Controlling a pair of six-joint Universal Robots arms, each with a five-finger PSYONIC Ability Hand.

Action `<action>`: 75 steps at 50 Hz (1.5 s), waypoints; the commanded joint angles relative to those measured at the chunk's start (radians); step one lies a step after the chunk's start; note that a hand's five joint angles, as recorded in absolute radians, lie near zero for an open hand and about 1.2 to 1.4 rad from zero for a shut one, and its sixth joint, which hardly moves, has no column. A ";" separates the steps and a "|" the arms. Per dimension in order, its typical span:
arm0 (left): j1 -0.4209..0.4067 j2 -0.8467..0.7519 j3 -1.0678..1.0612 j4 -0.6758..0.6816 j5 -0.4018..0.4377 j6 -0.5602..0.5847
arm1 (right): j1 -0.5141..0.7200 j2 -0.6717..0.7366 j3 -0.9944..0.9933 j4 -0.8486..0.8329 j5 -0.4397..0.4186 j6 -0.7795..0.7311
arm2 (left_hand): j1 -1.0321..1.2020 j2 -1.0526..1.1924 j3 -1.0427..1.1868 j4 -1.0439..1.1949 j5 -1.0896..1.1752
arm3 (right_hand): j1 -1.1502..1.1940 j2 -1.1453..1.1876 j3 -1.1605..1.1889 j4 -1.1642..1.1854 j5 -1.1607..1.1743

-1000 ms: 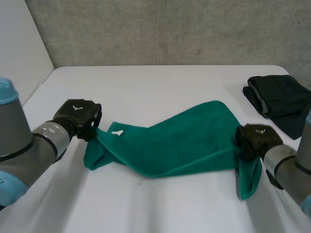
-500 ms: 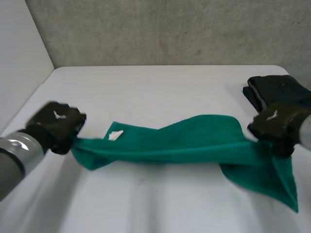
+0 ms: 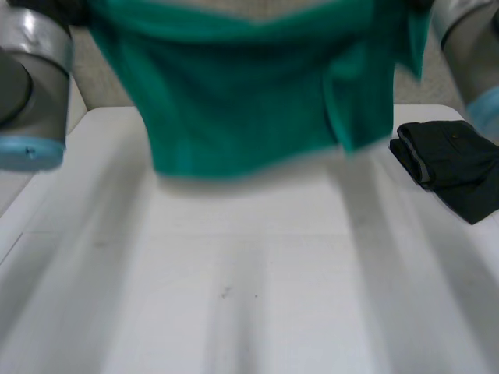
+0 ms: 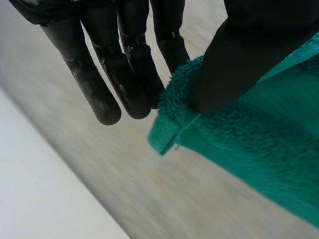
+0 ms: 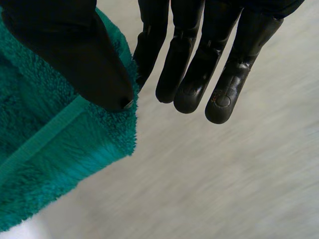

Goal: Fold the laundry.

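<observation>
Grey left arm (image 3: 31, 78): is reaching up high at the left of the head view, above the white table (image 3: 234, 296).
Black left hand (image 4: 129, 59): is pinching a hemmed corner of the green towel (image 4: 259, 149) between its thumb (image 4: 234, 69) and the finger nearest it. The other fingers are pointing out straight, pressed side by side and clear of the cloth.
Towel in the air: the green towel (image 3: 249, 86) is hanging spread between the two arms, lifted clear of the white table. Its top edge is running from one arm to the other, its lower edge is dangling free, and a fold is drooping on the right side.
Black right hand (image 5: 199, 50): is pinching the opposite corner of the green towel (image 5: 45, 149), with the thumb (image 5: 84, 64) pressing the cloth against the nearest finger. The remaining fingers are extending straight and close together beside the cloth, without touching it.
Grey right arm (image 3: 468, 47): is rising at the right of the head view, with a light-blue cap showing at its lower end.
Dark pile: folded clothes (image 3: 448, 167) are lying at the right edge of the white table, well apart from the towel.
</observation>
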 commanded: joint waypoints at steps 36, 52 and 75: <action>0.012 -0.020 -0.593 0.000 0.020 -0.022 | 0.029 0.031 0.704 -0.067 -0.128 0.127 | 0.264 0.198 0.203 0.193 0.247 | -0.472 -0.682 -0.690 -0.696 -0.670; 0.032 0.025 -0.607 -0.006 0.026 -0.066 | -0.203 -0.098 0.973 -0.043 -0.136 0.722 | 0.264 0.198 0.203 0.193 0.247 | -0.570 -0.780 -0.788 -0.794 -0.768; 0.036 0.025 -0.601 -0.011 0.028 -0.077 | -0.266 0.057 0.956 -0.121 -0.332 0.438 | 0.264 0.198 0.203 0.193 0.247 | -0.358 -0.568 -0.577 -0.583 -0.557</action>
